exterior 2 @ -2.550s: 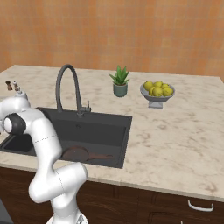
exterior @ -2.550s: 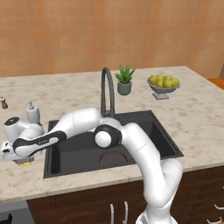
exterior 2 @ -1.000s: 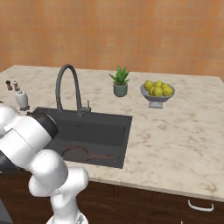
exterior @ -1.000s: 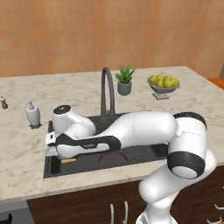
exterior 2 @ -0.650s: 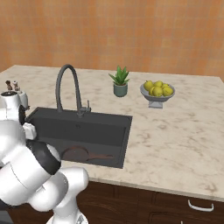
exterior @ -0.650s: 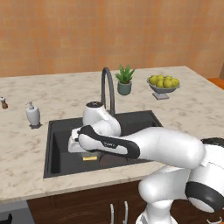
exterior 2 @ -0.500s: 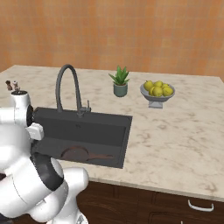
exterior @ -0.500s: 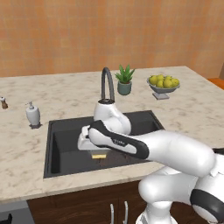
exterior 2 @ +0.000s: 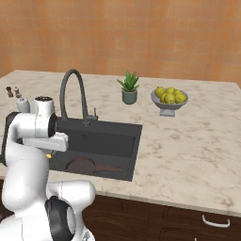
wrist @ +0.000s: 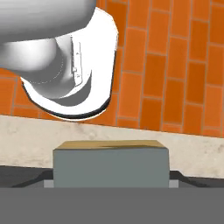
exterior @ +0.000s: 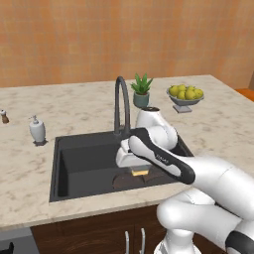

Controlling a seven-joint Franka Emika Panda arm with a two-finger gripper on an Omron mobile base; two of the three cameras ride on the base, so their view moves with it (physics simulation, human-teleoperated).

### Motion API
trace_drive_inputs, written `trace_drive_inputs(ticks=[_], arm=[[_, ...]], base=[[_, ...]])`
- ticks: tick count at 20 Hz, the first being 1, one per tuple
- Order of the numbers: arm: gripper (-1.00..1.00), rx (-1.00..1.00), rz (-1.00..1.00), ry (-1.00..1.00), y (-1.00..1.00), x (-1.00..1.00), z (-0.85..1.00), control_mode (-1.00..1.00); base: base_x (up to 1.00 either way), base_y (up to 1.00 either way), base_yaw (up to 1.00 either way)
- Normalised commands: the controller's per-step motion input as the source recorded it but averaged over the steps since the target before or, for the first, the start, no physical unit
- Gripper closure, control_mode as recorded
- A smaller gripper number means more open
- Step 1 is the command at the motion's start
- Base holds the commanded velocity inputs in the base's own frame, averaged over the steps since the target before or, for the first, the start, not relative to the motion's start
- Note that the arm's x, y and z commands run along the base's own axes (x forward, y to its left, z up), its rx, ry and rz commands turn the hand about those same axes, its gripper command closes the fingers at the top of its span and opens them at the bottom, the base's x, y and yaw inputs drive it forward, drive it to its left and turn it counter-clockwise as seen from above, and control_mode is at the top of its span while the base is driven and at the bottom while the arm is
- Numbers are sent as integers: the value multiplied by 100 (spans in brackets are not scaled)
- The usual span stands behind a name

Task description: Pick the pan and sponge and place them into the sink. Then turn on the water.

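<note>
No readable writing shows. The gripper (exterior: 135, 167), carrying the sponge (exterior: 140, 172) between its fingers, has swung from the counter's left to above the pan (exterior 2: 81, 165) in the sink (exterior: 84, 163).

The counter (exterior: 74, 106) is pale beige marble with darker veins, and a black sink (exterior: 79, 163) is set into it. The hand (exterior: 133, 159) hangs over the sink's right half. Directly behind the hand, the dark arched faucet (exterior: 120, 101) rises from the counter at the sink's back rim. Further back and slightly to the hand's right stands a small potted plant (exterior: 141, 91), and further right again a grey bowl of yellow fruit (exterior: 185, 96). Well off to the hand's left, beyond the sink's left rim, a white soap pump bottle (exterior: 36, 130) stands, with a small brown shaker (exterior: 4, 116) farther left.
</note>
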Motion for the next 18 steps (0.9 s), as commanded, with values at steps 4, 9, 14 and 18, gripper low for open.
trace_drive_inputs(ticks=[4,9,14,18], arm=[[100,-1,12,7,-93,-2,0,-100],[100,-1,9,5,-100,35,0,-100],[100,0,21,2,-93,90,0,-100],[100,0,24,0,-40,93,0,-100]], base=[[0,0,0],[0,0,0],[0,0,0],[0,0,0]])
